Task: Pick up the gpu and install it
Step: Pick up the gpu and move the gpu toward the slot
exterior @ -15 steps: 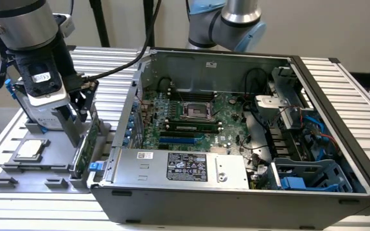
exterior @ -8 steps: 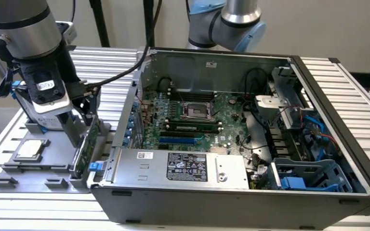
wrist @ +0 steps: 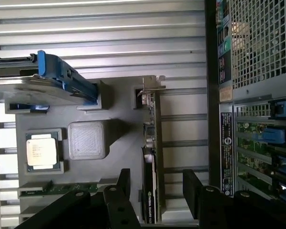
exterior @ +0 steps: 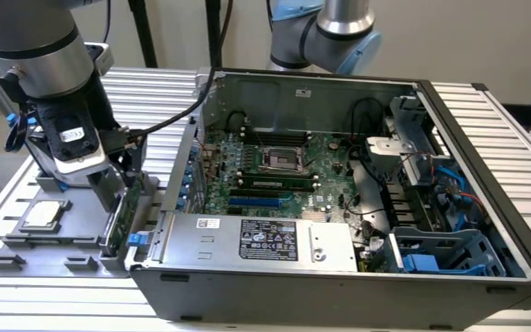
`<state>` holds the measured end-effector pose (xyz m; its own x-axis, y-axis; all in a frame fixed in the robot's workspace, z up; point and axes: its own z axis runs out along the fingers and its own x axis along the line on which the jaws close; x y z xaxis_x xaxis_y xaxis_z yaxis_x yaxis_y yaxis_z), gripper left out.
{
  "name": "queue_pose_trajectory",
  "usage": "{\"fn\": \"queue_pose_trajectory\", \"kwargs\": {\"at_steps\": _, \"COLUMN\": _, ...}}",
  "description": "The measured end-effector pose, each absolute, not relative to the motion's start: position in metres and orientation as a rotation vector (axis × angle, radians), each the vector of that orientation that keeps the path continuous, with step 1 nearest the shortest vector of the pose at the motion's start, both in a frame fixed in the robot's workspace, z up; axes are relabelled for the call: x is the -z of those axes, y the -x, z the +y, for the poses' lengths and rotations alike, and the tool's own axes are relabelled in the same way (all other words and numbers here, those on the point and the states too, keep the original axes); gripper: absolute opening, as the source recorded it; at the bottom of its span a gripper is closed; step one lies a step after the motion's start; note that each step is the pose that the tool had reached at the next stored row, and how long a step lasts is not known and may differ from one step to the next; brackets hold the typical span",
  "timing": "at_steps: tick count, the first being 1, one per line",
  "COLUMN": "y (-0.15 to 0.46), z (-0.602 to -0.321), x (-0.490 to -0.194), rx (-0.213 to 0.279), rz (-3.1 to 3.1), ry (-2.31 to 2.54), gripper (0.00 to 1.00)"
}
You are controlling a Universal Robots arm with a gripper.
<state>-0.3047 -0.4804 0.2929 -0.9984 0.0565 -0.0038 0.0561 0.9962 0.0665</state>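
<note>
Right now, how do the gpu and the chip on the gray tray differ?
The gpu stands on edge in a slot; the chip lies flat in a recess. The gpu is a long card, the chip small and square. The open tool straddles the gpu, not the chip. Both sit in the gray tray.

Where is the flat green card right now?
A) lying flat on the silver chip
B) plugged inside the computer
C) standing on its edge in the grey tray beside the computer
C: the gpu stands on edge in the grey tray, outside the computer case, with the open hand straddling it.
</note>
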Motion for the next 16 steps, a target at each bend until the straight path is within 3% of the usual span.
{"fn": "queue_pose_trajectory", "kwargs": {"at_steps": 16, "y": 0.308, "z": -0.481, "x": -0.264, "rx": -0.087, "rz": 3.131, "ry": -0.118, "gripper": 0.56}}
